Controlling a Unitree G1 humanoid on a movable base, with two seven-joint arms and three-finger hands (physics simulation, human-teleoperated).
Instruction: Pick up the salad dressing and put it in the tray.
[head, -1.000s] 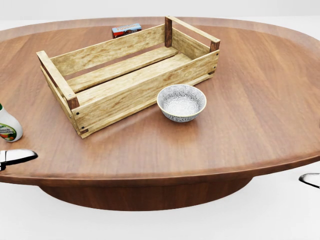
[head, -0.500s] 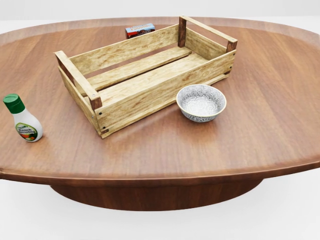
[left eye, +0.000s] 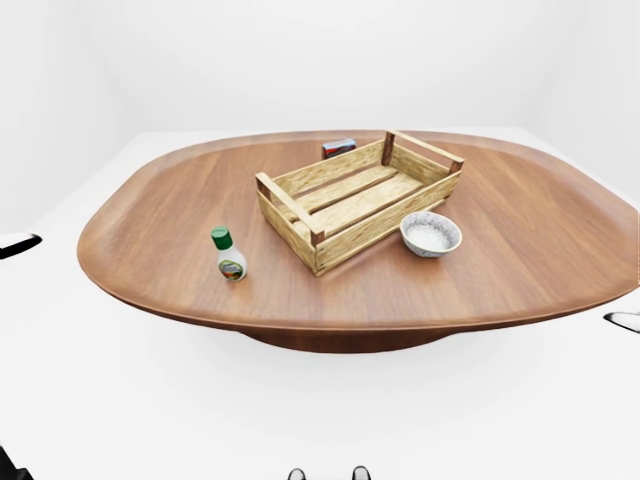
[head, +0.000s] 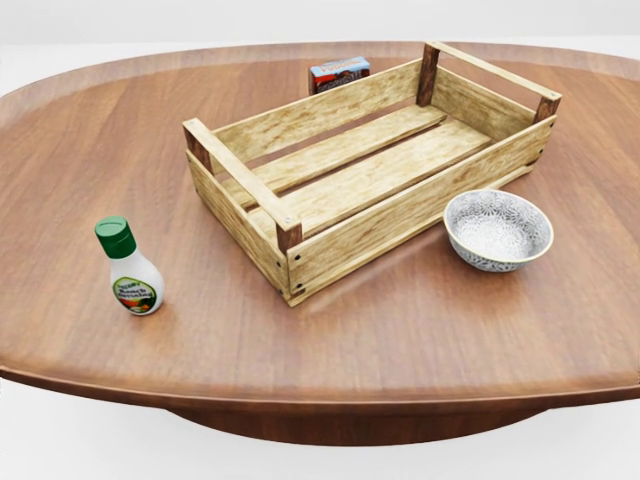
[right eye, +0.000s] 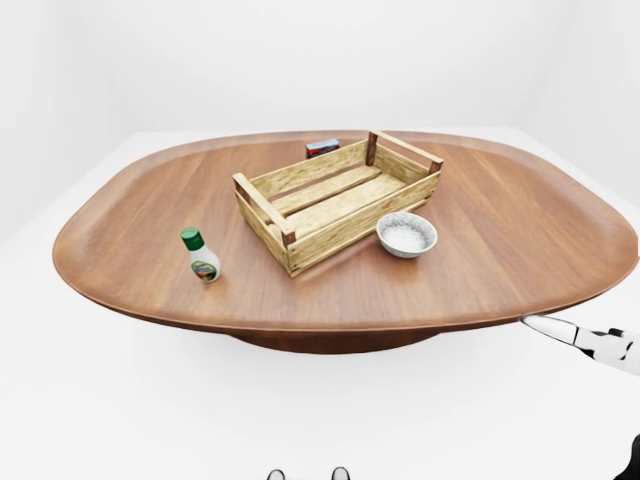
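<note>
Here's the bottle (head: 129, 268) of salad dressing, standing upright on the desk (head: 420, 320) toward the left of the head view, green cap (head: 115, 236) on top, a printed label across its fat white belly. It stands well apart from the wooden tray (head: 370, 170), which sits at an angle across the middle of the desk with nothing in it. Just beside the tray's lower right side is a small patterned bowl (head: 497, 229), and a little red and blue box (head: 339, 72) lies past the tray's top edge.

Neither robot hand is anywhere near the bottle. In the right-eye view the right robot hand (right eye: 590, 340) pokes in at the right edge, below the desk rim, holding nothing; how far its fingers are spread I cannot tell. A pale sliver at the left edge of the left-eye view may be the left robot hand (left eye: 18, 245), also nowhere near the work and too little of it showing to read.

My guess: the bottle is light, stiff plastic, smooth and a bit slippery, narrow up top and top-heavy enough to tip if nudged. Best hold looks like the wide lower body, around the label, fingers wrapped from the side rather than pinching the cap.
</note>
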